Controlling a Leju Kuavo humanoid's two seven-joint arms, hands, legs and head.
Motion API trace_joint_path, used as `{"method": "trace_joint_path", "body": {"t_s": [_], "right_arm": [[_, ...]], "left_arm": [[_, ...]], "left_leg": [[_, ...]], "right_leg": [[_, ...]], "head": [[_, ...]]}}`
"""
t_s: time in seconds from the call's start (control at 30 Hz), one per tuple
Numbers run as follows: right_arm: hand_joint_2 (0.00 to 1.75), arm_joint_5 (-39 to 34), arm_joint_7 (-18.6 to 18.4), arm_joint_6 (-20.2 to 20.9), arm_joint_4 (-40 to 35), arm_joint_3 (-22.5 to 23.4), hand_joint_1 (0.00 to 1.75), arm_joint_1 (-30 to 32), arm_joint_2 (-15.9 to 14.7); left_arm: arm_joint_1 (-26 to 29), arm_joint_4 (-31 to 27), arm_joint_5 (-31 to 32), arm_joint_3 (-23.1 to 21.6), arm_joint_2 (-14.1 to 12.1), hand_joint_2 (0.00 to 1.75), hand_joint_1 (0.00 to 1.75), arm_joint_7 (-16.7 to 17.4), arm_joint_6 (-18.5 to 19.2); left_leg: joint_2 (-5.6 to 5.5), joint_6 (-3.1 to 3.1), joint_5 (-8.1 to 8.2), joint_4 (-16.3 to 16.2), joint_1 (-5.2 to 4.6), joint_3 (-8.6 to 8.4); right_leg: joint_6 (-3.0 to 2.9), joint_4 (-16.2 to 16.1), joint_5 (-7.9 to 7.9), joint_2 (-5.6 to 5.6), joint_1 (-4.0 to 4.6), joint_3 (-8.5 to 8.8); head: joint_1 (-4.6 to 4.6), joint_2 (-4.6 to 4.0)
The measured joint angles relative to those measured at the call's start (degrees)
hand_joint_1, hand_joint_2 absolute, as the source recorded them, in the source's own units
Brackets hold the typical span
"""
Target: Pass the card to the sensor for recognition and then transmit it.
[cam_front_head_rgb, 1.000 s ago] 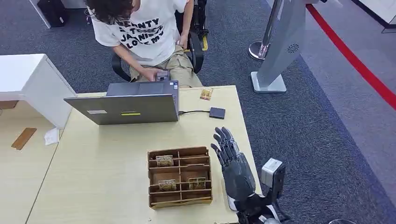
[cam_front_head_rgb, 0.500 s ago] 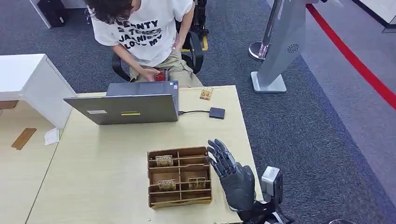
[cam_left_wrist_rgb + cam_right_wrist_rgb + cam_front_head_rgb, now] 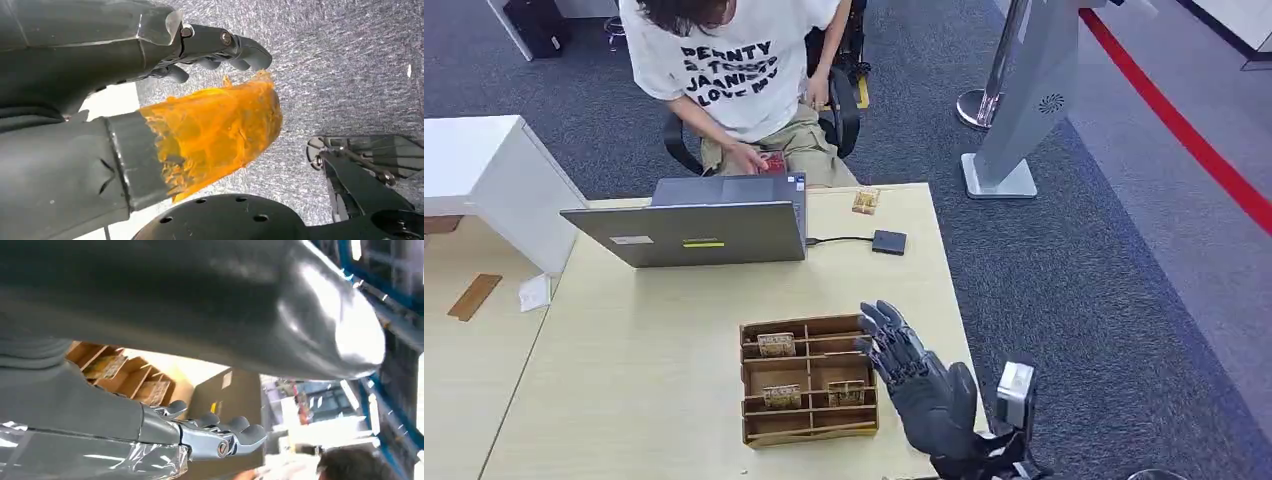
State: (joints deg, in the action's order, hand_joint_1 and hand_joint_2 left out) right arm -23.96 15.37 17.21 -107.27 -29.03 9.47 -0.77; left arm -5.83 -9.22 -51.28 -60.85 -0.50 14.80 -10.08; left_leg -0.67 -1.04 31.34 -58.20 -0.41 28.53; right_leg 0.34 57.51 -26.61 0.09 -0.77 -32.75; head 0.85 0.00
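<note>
Fingers of my right hand spread, holding nothing, over the wooden organizer's right edge. Left hand hangs over carpet; it is open and empty.

Card count is four: three cards stand in the wooden divided tray near the desk's front edge, namely one in a rear compartment and two in a compartment row nearer the front, and one card lies at the desk's far edge. Single items on the desk: one open laptop, one small dark sensor box on a cable. One robot hand is over the tray's right edge; one person sits beyond the far edge.
</note>
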Motion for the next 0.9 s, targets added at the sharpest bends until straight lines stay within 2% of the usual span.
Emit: {"method": "trace_joint_path", "body": {"t_s": [0.03, 0.07, 0.23, 0.33, 0.47, 0.8, 0.83, 0.87, 0.9], "right_arm": [[0.00, 0.04, 0.20, 0.63, -0.09, 0.00, 0.00, 0.00, -0.02], [1.75, 0.37, 0.31, 1.00, -0.15, 0.00, 0.00, 0.01, -0.02], [1.75, 4.77, 1.33, 0.21, -0.17, 0.00, 0.00, -0.02, -0.07], [1.75, 13.21, 2.65, -4.14, -0.17, 0.00, 0.00, -0.09, -0.13], [1.75, 27.46, 4.52, -12.06, -0.26, -0.72, 0.00, -0.59, -0.44], [1.75, 45.08, 5.03, -22.72, 0.18, -7.76, 0.00, -4.36, -1.36], [1.75, 46.53, 4.94, -23.73, 0.35, -8.29, 0.14, -4.58, -1.53], [1.75, 47.54, 4.89, -24.53, 0.48, -8.72, 0.91, -4.79, -1.68], [1.75, 48.43, 4.77, -25.14, 0.70, -9.20, 1.57, -5.01, -1.88]], "left_arm": [[0.00, 0.00, -0.02, 0.00, 0.00, 0.00, 0.00, 0.00, 0.07], [0.00, 0.00, -0.07, 0.00, 0.00, 0.00, 0.00, 0.00, 0.15], [0.00, 0.00, -0.78, 0.00, 0.00, 0.00, 0.00, -0.19, 0.11], [0.01, 0.00, -1.66, 0.00, 0.00, 0.00, 0.00, -0.31, -0.04], [0.00, 0.00, -2.40, 0.00, 0.00, 0.00, 0.00, -0.33, -0.20], [-0.04, 0.00, -2.73, -0.15, 0.00, 0.00, 0.00, -0.33, -0.15], [-0.04, 0.00, -2.80, -0.22, 0.02, 0.00, 0.00, -0.31, -0.15], [-0.04, 0.00, -2.84, -0.26, 0.02, 0.00, 0.00, -0.31, -0.15], [-0.04, 0.00, -2.91, -0.35, 0.02, 0.00, 0.00, -0.31, -0.15]], "left_leg": [[0.00, 0.00, 0.00, 0.00, 0.00, 0.00], [0.00, 0.00, 0.00, 0.00, 0.00, 0.00], [0.00, 0.00, 0.00, 0.00, 0.00, 0.00], [0.00, 0.00, 0.00, 0.00, 0.01, 0.00], [0.00, 0.00, 0.00, 0.00, 0.01, 0.00], [0.00, 0.00, 0.00, 0.00, 0.01, 0.00], [0.00, 0.00, 0.00, 0.00, 0.01, 0.00], [0.00, 0.00, 0.00, 0.00, 0.01, 0.00], [0.00, 0.00, 0.00, 0.00, 0.01, 0.00]], "right_leg": [[0.00, 0.00, 0.00, 0.00, 0.00, 0.00], [0.00, 0.00, 0.00, 0.00, 0.00, 0.00], [0.00, 0.00, 0.00, 0.00, 0.00, 0.00], [0.00, 0.00, 0.00, 0.00, 0.00, 0.00], [0.00, 0.00, 0.00, 0.00, 0.00, 0.00], [0.00, 0.00, 0.00, 0.00, 0.00, 0.00], [0.00, 0.00, 0.00, 0.00, 0.00, 0.00], [0.00, 0.00, 0.00, 0.00, 0.00, 0.01], [0.00, 0.00, 0.00, 0.00, 0.00, 0.01]], "head": [[-0.02, 0.00], [0.00, 0.00], [0.00, 0.00], [-0.02, 0.00], [0.00, 0.00], [0.00, 0.00], [-0.02, 0.00], [0.00, 0.00], [0.00, 0.00]]}}
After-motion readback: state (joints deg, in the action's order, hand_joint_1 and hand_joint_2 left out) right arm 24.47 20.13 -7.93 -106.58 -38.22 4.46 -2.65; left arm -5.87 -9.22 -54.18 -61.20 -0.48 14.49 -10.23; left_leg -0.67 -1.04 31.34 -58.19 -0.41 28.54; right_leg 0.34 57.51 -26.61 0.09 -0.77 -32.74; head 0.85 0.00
